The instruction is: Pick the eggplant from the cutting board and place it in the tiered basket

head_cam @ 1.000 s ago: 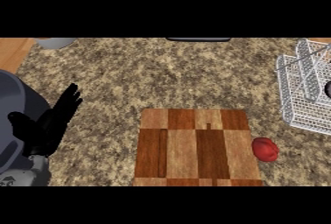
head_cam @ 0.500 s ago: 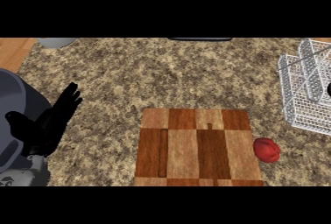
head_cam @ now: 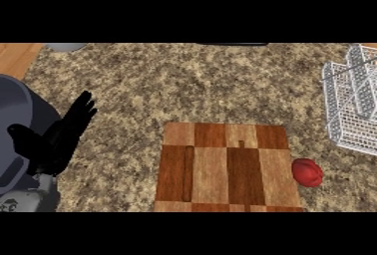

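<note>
The left robot hand (head_cam: 59,137) rests open and empty at the view's left, so nothing is grasped yet, and no eggplant shows on the cutting board (head_cam: 227,169); the wire tiered basket (head_cam: 357,107) waits far right.

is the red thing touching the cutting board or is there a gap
Cannot tell. In the head view the red object lies on the counter right at the cutting board's right edge; neither a gap nor contact shows plainly.

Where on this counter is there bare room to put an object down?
The widest bare counter lies beyond the cutting board, between the left hand and the wire basket. The board top itself looks bare. It is tighter at the right, where a red object lies beside the board, below the basket.
</note>
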`<action>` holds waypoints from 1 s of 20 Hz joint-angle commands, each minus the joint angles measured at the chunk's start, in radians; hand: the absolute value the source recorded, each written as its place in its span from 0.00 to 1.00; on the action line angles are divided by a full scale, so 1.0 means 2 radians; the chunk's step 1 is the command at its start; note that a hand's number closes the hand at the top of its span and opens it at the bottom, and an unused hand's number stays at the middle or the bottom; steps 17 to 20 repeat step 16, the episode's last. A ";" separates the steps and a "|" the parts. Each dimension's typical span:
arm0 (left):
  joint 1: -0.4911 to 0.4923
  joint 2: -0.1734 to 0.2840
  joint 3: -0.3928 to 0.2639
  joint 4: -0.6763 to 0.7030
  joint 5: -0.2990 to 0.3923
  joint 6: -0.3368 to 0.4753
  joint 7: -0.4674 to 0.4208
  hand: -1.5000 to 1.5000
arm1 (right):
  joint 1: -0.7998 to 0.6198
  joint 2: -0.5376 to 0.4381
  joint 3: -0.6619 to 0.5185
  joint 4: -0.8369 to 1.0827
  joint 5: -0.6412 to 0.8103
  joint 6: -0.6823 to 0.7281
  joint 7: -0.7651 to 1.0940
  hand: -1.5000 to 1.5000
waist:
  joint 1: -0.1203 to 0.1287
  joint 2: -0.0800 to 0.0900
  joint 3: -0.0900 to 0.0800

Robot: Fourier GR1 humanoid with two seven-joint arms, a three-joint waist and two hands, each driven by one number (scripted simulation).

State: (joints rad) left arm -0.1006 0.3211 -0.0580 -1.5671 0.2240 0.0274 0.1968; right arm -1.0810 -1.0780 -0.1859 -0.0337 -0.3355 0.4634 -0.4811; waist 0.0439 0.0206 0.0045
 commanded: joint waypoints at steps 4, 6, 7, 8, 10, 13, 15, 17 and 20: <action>-0.006 0.003 0.004 -0.011 0.010 -0.008 0.014 0.50 | 0.027 -0.072 -0.034 0.016 -0.033 0.012 0.033 0.00 | 0.006 0.006 0.003; -0.007 -0.001 0.002 -0.006 0.000 -0.002 0.005 0.50 | 0.035 -0.080 -0.039 0.015 -0.038 0.013 0.021 0.00 | 0.006 0.007 0.003; -0.009 0.000 0.006 0.004 0.004 -0.005 0.005 0.50 | 0.035 -0.081 -0.039 0.013 -0.038 0.015 0.029 0.00 | 0.006 0.007 0.003; 0.003 0.006 0.007 -0.010 0.009 -0.014 0.001 0.50 | 0.057 -0.084 -0.044 0.017 -0.043 0.027 0.010 0.00 | 0.007 0.007 0.004; 0.011 -0.003 0.007 -0.002 0.003 -0.006 -0.014 0.50 | 0.060 -0.104 -0.043 0.017 -0.043 0.042 0.026 0.00 | 0.006 0.007 0.004; 0.003 -0.005 0.000 -0.001 -0.002 -0.007 -0.014 0.50 | 0.067 -0.119 -0.049 0.013 -0.048 0.059 0.023 0.00 | 0.001 0.008 0.005; 0.004 -0.007 -0.002 -0.002 -0.006 -0.001 -0.007 0.50 | 0.082 -0.126 -0.046 0.012 -0.045 0.067 0.018 0.00 | -0.001 0.008 0.006; 0.002 -0.008 0.004 0.002 -0.001 -0.002 -0.011 0.50 | 0.082 -0.121 -0.048 0.011 -0.048 0.053 0.011 0.00 | 0.005 0.011 0.006; 0.002 -0.008 0.004 0.002 -0.001 -0.002 -0.011 0.50 | 0.082 -0.121 -0.048 0.011 -0.048 0.053 0.011 0.00 | 0.005 0.011 0.006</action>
